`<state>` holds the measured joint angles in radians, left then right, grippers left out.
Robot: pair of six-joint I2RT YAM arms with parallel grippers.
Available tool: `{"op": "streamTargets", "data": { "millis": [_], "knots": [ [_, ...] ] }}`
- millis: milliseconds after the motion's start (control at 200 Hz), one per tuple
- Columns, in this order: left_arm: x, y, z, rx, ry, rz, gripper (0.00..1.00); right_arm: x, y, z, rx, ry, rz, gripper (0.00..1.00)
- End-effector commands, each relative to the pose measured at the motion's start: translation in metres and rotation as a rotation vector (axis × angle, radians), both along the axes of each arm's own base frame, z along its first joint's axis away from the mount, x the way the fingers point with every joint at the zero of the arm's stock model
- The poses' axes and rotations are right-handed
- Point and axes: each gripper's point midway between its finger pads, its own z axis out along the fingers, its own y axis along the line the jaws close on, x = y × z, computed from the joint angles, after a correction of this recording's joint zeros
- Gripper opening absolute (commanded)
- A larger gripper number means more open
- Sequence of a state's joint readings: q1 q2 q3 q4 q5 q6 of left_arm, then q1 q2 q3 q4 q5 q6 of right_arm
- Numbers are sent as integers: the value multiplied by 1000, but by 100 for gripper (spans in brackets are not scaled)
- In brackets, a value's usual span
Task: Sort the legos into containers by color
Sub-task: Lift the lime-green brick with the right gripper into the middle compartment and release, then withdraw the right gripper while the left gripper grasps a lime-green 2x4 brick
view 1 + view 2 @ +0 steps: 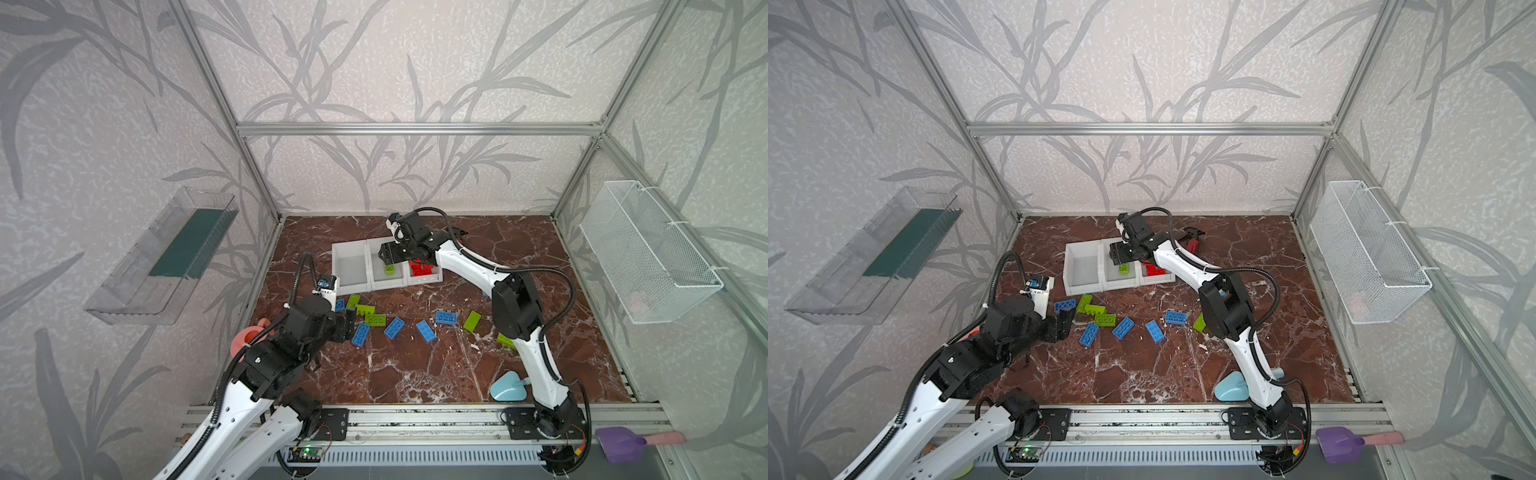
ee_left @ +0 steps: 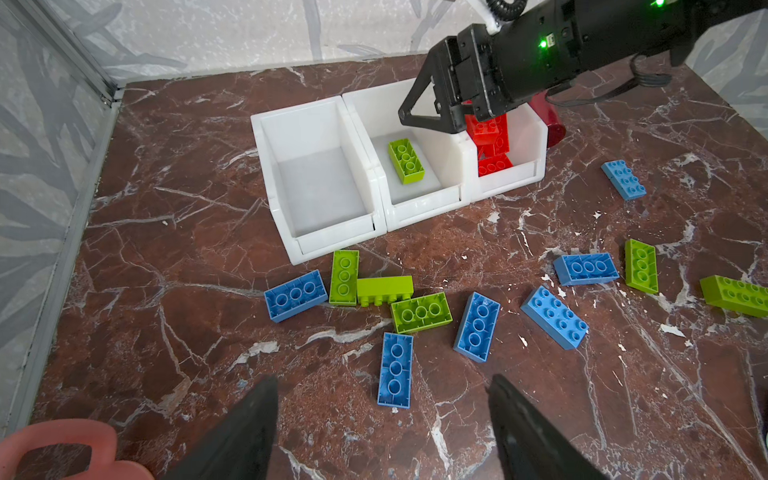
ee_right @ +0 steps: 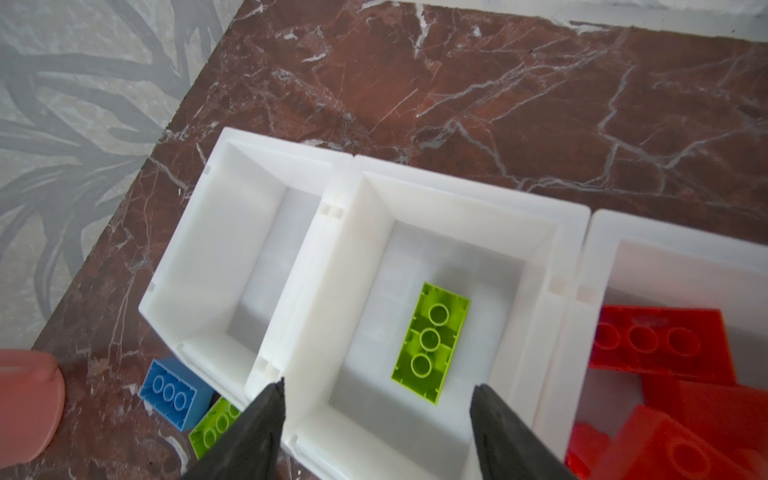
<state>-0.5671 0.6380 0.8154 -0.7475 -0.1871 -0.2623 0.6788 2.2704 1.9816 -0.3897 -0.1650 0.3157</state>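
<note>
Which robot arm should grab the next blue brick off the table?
Probably the left one. Its open left gripper hangs high above the table, well short of a blue brick, with more blue ones close by. The right gripper is open too, but over the middle bin, above the green brick lying inside.

Laboratory robot cell: aluminium frame (image 1: 415,129), leaf-patterned wall panels (image 1: 415,62), marble-patterned bench (image 1: 415,374), two arms (image 1: 469,266) on a front rail (image 1: 415,420).

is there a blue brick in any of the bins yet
No, the left bin is empty, the middle bin holds one green brick, and the right bin shows only red bricks.
</note>
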Motion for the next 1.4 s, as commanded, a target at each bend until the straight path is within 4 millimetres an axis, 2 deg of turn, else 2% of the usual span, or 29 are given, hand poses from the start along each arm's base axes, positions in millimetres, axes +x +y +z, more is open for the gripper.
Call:
{"op": "streamTargets", "data": {
  "millis": [0,120,195,260,265,285,345,475,735,935,1394],
  "knots": [
    [1,1,-3,12,5,-1,83,-11,-12,67,68,-130,12,76],
    [4,0,-9,38,36,4,87,-36,-34,91,102,-179,20,82],
    [6,-2,-15,54,68,-3,92,-56,-49,99,108,-198,32,87],
    [8,-4,-21,71,104,-2,94,-74,-63,102,118,-220,35,93],
    [8,-4,-20,70,105,-1,94,-76,-64,98,113,-213,35,93],
    [9,-4,-22,77,116,2,94,-83,-70,108,130,-236,34,95],
    [12,-4,-25,92,140,16,94,-102,-86,100,134,-240,30,100],
    [20,-8,-29,102,181,35,95,-138,-115,87,166,-235,9,99],
    [36,-24,-63,134,345,52,96,-190,-154,31,234,-165,-45,99],
    [49,-23,-85,186,422,129,99,-210,-170,10,272,-167,-67,99],
    [84,-46,-153,242,559,150,99,-215,-172,12,330,-177,-70,99]
  ]
}}
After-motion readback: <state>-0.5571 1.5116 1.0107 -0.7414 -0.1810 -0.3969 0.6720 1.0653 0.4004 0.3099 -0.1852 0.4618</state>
